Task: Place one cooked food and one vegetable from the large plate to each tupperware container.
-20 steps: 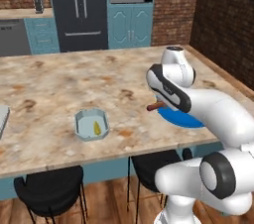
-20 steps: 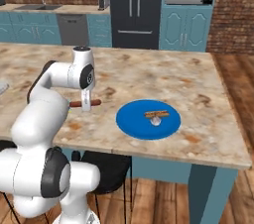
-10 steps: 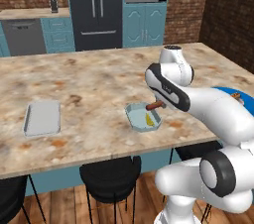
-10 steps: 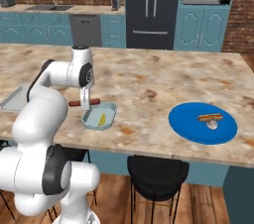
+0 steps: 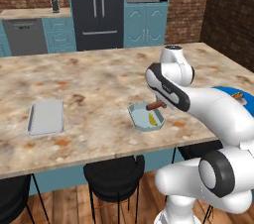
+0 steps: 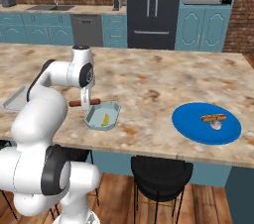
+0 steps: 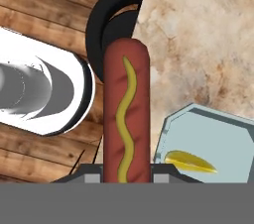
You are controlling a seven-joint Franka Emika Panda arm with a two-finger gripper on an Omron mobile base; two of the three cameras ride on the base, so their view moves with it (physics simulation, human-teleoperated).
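Fingers (image 6: 85,103) pinching sausage (image 6: 83,102), hovering just beside octagonal container (image 6: 101,116) already holding corn piece (image 6: 105,120), near counter (image 6: 149,84) edge. Releasing here risking sausage dropping outside rim.

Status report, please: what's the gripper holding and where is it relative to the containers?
Gripper shut on sausage, above near edge of octagonal container. Yellow vegetable already inside. Rectangular container unfilled. Nothing blocking.

Glossy white robot arm (image 5: 213,109) built of thick rounded segments, dark grey bands and round caps at joints, bulbous white base section with black circular joint cap, small white gripper (image 6: 86,103) at end, no visible cables, small logo markings
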